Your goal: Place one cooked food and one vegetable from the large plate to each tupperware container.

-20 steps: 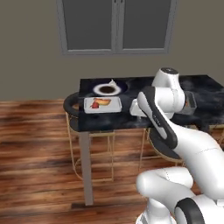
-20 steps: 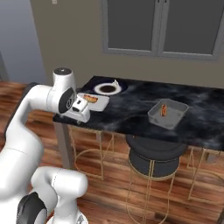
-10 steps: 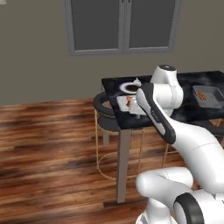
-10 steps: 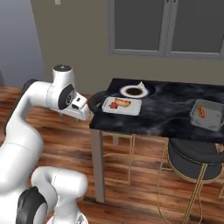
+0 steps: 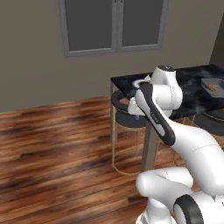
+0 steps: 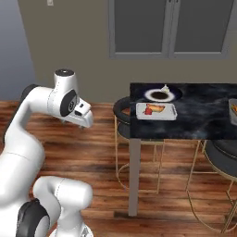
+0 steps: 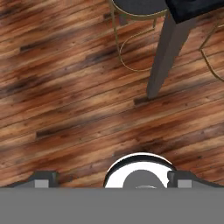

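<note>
The large plate (image 6: 159, 95) lies at the far left of the dark marble table (image 6: 199, 122); in the left base view the arm covers part of the plate (image 5: 141, 81). In front of it, the pale tupperware container (image 6: 171, 113) holds a red piece and an orange piece. The darker tupperware container (image 5: 211, 84) sits at the table's right end with orange food in it. My gripper (image 6: 85, 121) hangs left of the table, off it, pointing down at the floor. In the hand view my gripper (image 7: 113, 180) is open, its tips wide apart with nothing between them.
A black stool with gold legs (image 6: 122, 110) stands at the table's left end, beside the grey table leg (image 6: 134, 178). A second stool (image 6: 223, 155) stands under the right side. Open wooden floor (image 7: 65, 96) stretches to the left. A window is on the back wall.
The base has driven, so the table has slid to the right in both base views. The gripper, earlier at the table's edge by the pale container, now hangs over the floor. Its jaws stay open.
</note>
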You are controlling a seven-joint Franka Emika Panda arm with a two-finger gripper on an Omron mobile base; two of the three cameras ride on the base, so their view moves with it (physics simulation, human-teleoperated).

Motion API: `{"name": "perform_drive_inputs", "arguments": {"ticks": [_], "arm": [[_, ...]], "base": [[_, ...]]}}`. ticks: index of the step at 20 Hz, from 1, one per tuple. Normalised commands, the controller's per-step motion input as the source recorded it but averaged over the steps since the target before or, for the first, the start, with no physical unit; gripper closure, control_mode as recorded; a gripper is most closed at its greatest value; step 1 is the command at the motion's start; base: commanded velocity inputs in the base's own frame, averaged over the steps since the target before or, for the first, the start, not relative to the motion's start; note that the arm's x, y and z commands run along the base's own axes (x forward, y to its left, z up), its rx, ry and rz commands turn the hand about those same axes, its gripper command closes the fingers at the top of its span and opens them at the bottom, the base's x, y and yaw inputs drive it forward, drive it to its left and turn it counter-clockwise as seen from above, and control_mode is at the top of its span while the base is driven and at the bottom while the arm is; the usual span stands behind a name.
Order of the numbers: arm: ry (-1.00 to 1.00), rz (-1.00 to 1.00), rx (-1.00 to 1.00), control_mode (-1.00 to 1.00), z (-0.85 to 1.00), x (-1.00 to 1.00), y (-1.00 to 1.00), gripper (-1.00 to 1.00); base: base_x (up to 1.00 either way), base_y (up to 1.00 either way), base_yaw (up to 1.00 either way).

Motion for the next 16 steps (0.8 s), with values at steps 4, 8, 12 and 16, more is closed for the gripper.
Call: {"name": "perform_drive_inputs", "arguments": {"ticks": [4,8,12,16], "arm": [[0.00,0.00,0.00,1.00,0.00,0.00,0.00,-1.00],[0.00,0.00,0.00,1.00,0.00,0.00,0.00,-1.00],[0.00,0.00,0.00,1.00,0.00,0.00,0.00,-1.00],[0.00,0.00,0.00,1.00,0.00,0.00,0.00,-1.00]], "base": [[0.74,1.00,-0.39],[0.97,1.00,-0.44],[1.00,1.00,-0.50],[1.00,0.98,-0.57]]}}
